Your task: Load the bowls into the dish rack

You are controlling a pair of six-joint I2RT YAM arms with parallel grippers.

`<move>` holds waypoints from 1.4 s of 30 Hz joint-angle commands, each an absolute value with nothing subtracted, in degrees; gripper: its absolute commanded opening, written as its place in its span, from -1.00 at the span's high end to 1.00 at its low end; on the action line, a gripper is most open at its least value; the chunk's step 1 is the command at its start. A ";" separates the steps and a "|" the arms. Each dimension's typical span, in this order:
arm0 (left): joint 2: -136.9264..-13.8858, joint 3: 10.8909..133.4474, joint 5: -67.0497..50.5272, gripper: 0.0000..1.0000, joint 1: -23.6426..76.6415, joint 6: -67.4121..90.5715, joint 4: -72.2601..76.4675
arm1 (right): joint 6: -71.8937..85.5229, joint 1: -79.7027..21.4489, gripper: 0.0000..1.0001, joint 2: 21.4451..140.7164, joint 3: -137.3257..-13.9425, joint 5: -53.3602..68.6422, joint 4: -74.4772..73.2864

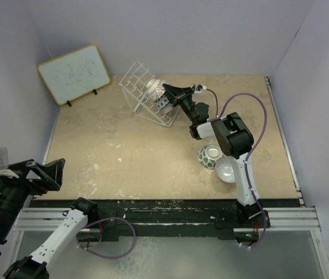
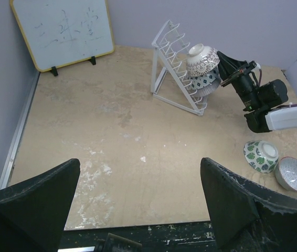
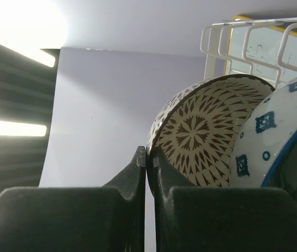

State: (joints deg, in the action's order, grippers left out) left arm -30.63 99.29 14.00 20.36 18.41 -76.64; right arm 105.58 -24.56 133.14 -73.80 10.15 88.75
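The desk point(image 1: 124, 157) carries everything, with a framed whiteboard point(image 1: 74, 74) propped at its far left corner. The dish rack point(image 1: 136, 81) stands tilted at the far side near the middle, its slots facing right toward the right arm, which stretches across the desk to reach it.

The right hand point(image 3: 147, 157) is clenched on the rim of the brown-and-white bowl point(image 3: 201, 131), pinching the edge while the bowl stands on its side high in the rack. Just below it the blue bowl point(image 3: 269, 142) sits on edge in the rack as well. The left wrist view shows a paler third bowl under the blue one.

The left hand point(image 2: 139, 173) hangs over the near left edge of the desk, released, its fingers wide apart and grasping nothing.

Beside the right arm, the green-and-white bowl point(image 1: 210, 155) lies upside down on the desk. The mauve-pink bowl point(image 1: 227, 170) sits upright just beside it on the near side.

The task looks about half done. Two bowls are racked, and the brown-and-white one seems seated but not yet let go. At least the two bowls on the desk are left to load.
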 commanded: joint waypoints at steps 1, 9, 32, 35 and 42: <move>-31.55 100.03 14.70 -0.98 20.73 18.21 -76.11 | 106.33 -24.70 0.93 130.77 -75.15 10.46 111.18; -31.28 100.17 14.68 -0.98 20.73 18.46 -76.27 | 105.09 -24.62 0.92 129.55 -72.26 9.39 111.10; -31.46 100.68 15.11 -0.98 20.68 18.13 -76.57 | 102.73 -24.35 0.74 132.36 -77.16 11.87 110.96; -31.50 100.60 15.20 -0.98 20.68 18.19 -76.55 | 102.60 -24.26 0.73 132.72 -77.31 12.14 111.00; -31.42 100.61 15.29 -0.98 20.68 18.02 -76.70 | 103.93 -24.27 0.60 134.65 -78.15 11.98 111.01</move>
